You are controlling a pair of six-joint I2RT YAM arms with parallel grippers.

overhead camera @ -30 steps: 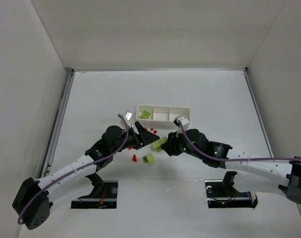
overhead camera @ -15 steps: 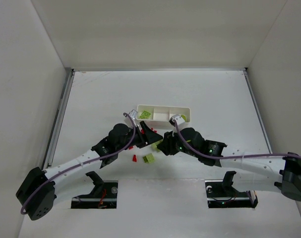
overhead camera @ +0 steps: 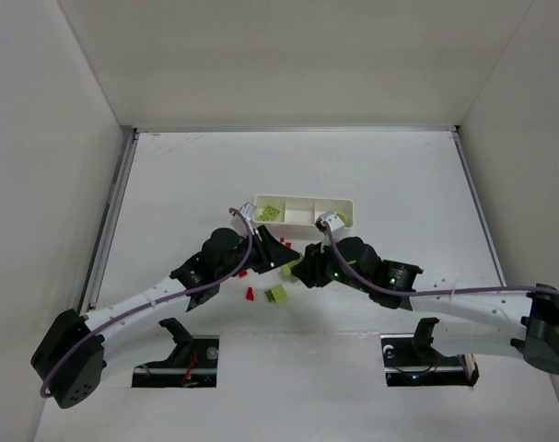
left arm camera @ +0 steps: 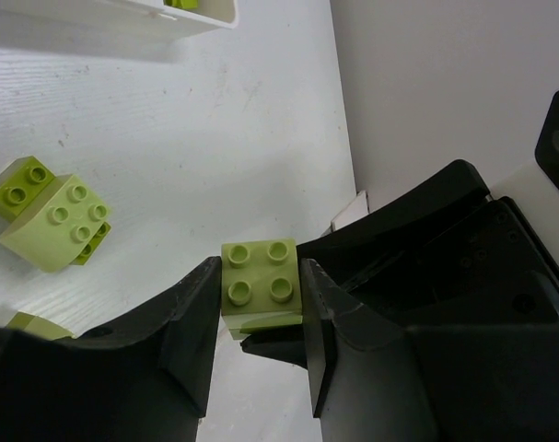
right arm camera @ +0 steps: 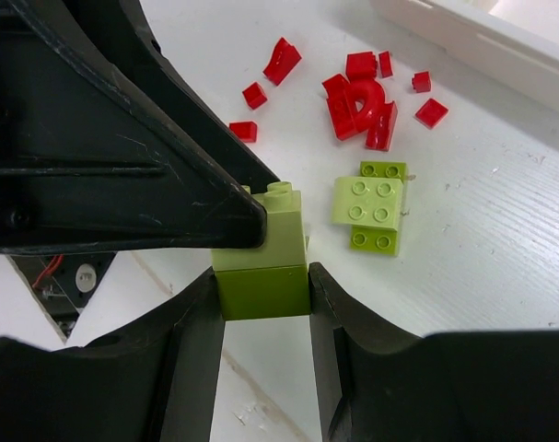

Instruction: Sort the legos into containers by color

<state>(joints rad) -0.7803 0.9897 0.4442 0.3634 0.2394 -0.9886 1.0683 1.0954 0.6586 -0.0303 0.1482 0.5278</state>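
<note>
A two-brick stack of green legos hangs between both grippers above the table: a pale lime studded brick [left arm camera: 261, 281] [right arm camera: 272, 232] on a darker green brick [right arm camera: 263, 290]. My left gripper [left arm camera: 260, 273] [overhead camera: 281, 259] is shut on the pale brick, both jaws against its sides. My right gripper [right arm camera: 263, 284] [overhead camera: 303, 271] is shut on the darker brick beneath. The white tray [overhead camera: 303, 197] of containers lies just beyond; its left compartment holds green legos [overhead camera: 270, 212]. Several red legos [right arm camera: 357, 97] and more green bricks [right arm camera: 376, 212] [left arm camera: 53, 221] lie on the table.
A loose green brick [overhead camera: 277, 295] and a red piece [overhead camera: 249, 294] rest near the arms' side of the pile. The tray's near wall [right arm camera: 472, 41] runs just past the red pieces. White walls enclose the table on three sides.
My left gripper's jaws have closed onto the pale brick. The right gripper kept its grip and shifted slightly left.
</note>
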